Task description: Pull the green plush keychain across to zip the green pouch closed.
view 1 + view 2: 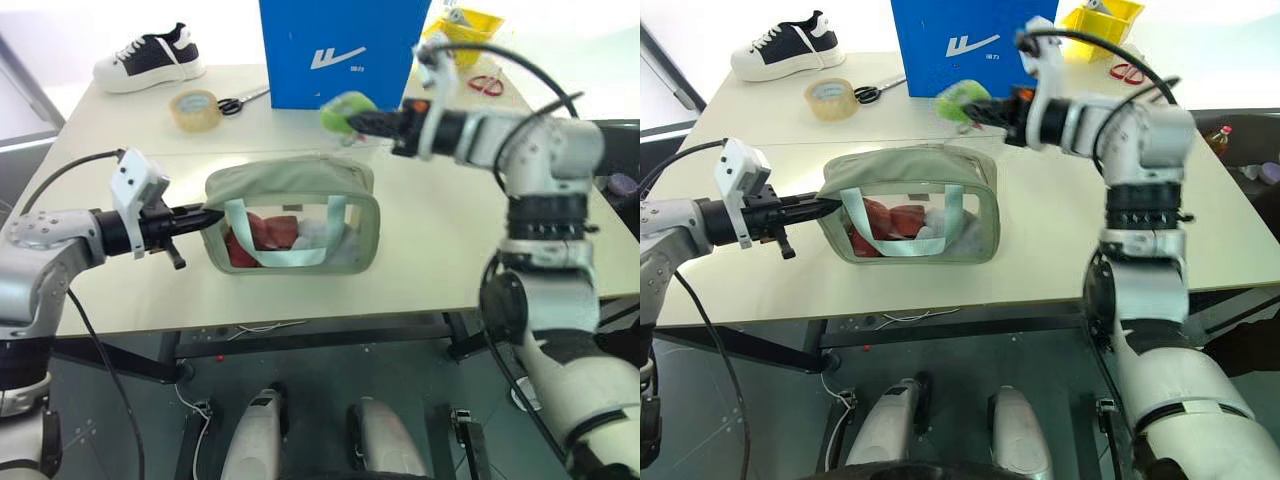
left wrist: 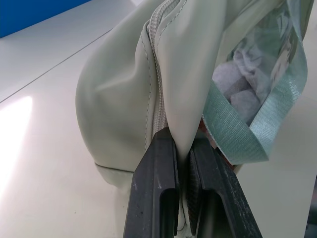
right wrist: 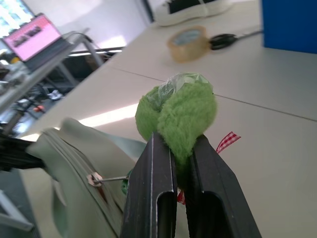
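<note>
Clamping the green plush keychain (image 3: 181,116), the right gripper (image 1: 362,123) has its two black fingers pressed together on the fuzzy ring, which is held above the rear right corner of the green pouch (image 1: 292,215). A thin metal link (image 3: 110,179) runs from the keychain to the zipper slider on the pouch top. The left gripper (image 1: 205,217) is closed on a fold of fabric at the pouch's left end, beside the zipper line. The pouch stands upright near the front edge of the table (image 1: 440,250), about midway along it. Behind it, toward the rear edge, are a blue box (image 1: 340,50), a tape roll (image 1: 195,109), scissors (image 1: 240,101) and a shoe (image 1: 150,58).
</note>
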Controlling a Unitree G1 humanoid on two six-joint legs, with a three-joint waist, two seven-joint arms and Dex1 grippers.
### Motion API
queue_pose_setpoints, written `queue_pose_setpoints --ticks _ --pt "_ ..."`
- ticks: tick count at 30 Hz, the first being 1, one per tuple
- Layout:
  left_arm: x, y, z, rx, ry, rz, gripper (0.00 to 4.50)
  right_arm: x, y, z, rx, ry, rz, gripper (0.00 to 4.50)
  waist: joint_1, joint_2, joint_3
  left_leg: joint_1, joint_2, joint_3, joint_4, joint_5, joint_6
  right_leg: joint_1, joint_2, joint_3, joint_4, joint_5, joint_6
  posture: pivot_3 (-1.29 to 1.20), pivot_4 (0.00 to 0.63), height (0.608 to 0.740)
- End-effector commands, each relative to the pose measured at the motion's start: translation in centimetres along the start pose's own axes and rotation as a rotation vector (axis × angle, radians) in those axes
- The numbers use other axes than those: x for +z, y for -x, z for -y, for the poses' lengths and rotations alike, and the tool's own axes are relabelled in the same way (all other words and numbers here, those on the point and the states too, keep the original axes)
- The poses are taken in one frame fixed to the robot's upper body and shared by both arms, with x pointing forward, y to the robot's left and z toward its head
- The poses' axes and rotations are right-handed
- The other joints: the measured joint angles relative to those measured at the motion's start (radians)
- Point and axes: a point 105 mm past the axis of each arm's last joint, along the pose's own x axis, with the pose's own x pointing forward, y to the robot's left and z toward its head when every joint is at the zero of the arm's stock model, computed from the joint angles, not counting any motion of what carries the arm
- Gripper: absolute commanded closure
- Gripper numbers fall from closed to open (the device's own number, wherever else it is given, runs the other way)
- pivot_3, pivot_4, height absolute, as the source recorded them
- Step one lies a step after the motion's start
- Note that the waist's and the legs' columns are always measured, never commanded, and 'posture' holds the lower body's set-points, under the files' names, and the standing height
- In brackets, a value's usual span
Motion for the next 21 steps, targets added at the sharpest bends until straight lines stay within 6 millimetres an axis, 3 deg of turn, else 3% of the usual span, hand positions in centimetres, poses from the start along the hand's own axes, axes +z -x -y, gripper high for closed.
queue_pose_setpoints --ticks 1,6,8,9,11,14,17,21 --pt "-0.3 0.0 -0.1 0.004 0.000 -0.017 4.50 1.7 3.4 2.1 -0.166 0.053 0.106 4.48 -0.001 0.000 0.000 0.000 0.000 0.000 0.000 0.000 0.000 0.000 0.000 0.000 0.000 0.000 0.000 0.00 0.150 0.740" --pt "-0.1 -0.6 -0.1 -0.009 -0.008 -0.017 4.50 -1.2 5.4 4.8 -0.306 -0.045 0.115 4.48 -0.002 0.000 0.000 0.001 0.001 0.000 0.001 0.000 0.000 0.001 0.001 0.000 0.000 0.000 0.000 0.00 0.150 0.740" --pt "0.0 -0.8 -0.1 -0.011 -0.010 -0.016 4.50 -3.7 5.5 5.4 -0.340 -0.081 0.071 4.48 0.002 0.000 0.000 0.001 0.000 0.000 0.001 0.000 0.000 0.002 0.001 0.000 0.000 0.000 0.000 0.00 0.150 0.740" --pt "0.1 -0.8 -0.2 -0.012 -0.012 -0.017 4.50 -6.3 5.3 5.3 -0.340 -0.125 0.023 4.48 0.004 0.000 0.000 0.001 0.001 0.000 0.002 0.000 0.001 0.003 0.001 0.000 0.000 0.000 0.000 0.00 0.150 0.740" --pt "0.1 -0.7 -0.2 -0.013 -0.014 -0.018 4.50 -9.4 5.0 5.0 -0.343 -0.182 -0.034 4.48 0.004 -0.001 0.000 0.002 0.001 0.000 0.002 0.000 0.001 0.004 0.001 -0.001 0.000 0.000 0.000 0.00 0.150 0.740" --pt "0.1 -0.7 -0.3 -0.012 -0.019 -0.021 4.50 -12.6 3.5 3.5 -0.302 -0.239 -0.095 4.48 -0.001 0.001 0.000 0.003 0.001 0.000 0.002 0.000 0.001 0.004 0.002 0.000 0.001 0.000 0.000 0.00 0.150 0.740" --pt "0.3 -0.7 -0.3 -0.010 -0.024 -0.021 4.50 -13.6 2.1 2.2 -0.257 -0.257 -0.111 4.48 -0.006 0.001 0.000 0.005 0.002 0.000 0.002 0.000 0.001 0.006 0.004 0.000 0.001 0.000 0.000 0.00 0.150 0.740" --pt "0.3 -0.6 -0.2 -0.005 -0.026 -0.019 4.50 -12.0 1.3 1.8 -0.224 -0.207 -0.082 4.48 -0.005 0.001 0.000 0.004 0.002 0.000 0.002 0.000 0.001 0.006 0.005 0.000 0.000 0.000 0.000 0.00 0.150 0.740"
